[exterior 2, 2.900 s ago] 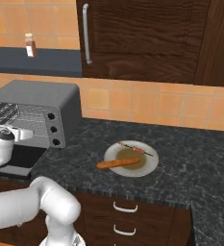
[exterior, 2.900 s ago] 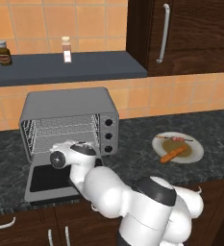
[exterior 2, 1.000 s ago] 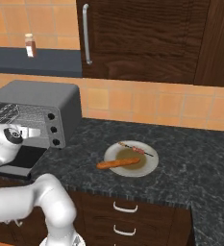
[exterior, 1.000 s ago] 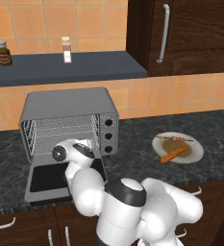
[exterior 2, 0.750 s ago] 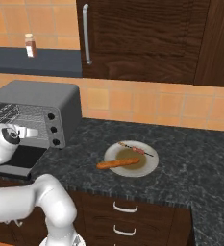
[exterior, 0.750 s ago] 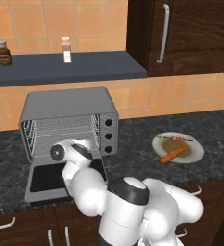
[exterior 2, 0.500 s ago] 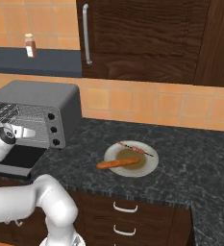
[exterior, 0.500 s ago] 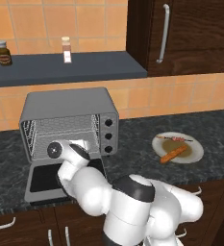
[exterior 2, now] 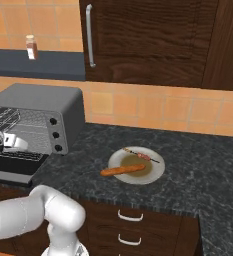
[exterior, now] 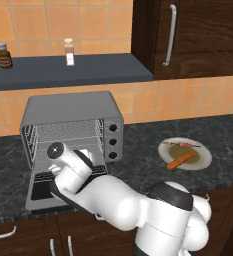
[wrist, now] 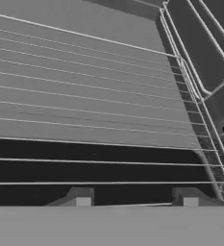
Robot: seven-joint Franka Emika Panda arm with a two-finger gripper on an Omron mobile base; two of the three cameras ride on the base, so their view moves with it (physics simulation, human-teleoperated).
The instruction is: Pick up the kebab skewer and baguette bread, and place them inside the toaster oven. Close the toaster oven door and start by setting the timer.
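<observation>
Gripper fingertips [wrist: 137, 198] rise at the bottom of the hand view with a wide gap between them, spread and holding nothing, just in front of the wire racks [wrist: 99, 125] of the toaster oven. From the base cameras the hand sits at the oven's open mouth, above the lowered door, though the fingers themselves are hidden behind the white wrist.

Dark speckled bench [exterior: 138, 165] runs along the tiled wall, below a dark shelf [exterior: 63, 72] and a dark wood cabinet [exterior 2: 153, 40] with a long metal handle.

Toaster oven [exterior: 73, 107] stands toward the bench's left end, back against the wall. Its cavity is open, the racks are bare, and three black knobs [exterior: 113, 142] run down its right side.

Toaster oven door [exterior: 43, 192] lies folded down flat toward the front edge of the bench, partly covered by the arm.

A round plate [exterior 2: 155, 170] rests well to the right of the oven, nearer the bench's front edge (it carries both food items).

Baguette bread [exterior 2: 123, 170] lies across the plate's front left side, one end reaching past the rim.

Kebab skewer [exterior 2: 141, 155] lies on the back part of the plate, just behind the loaf.

Two small bottles, one dark [exterior: 4, 55] and one pale [exterior: 68, 52], stand on the shelf.
</observation>
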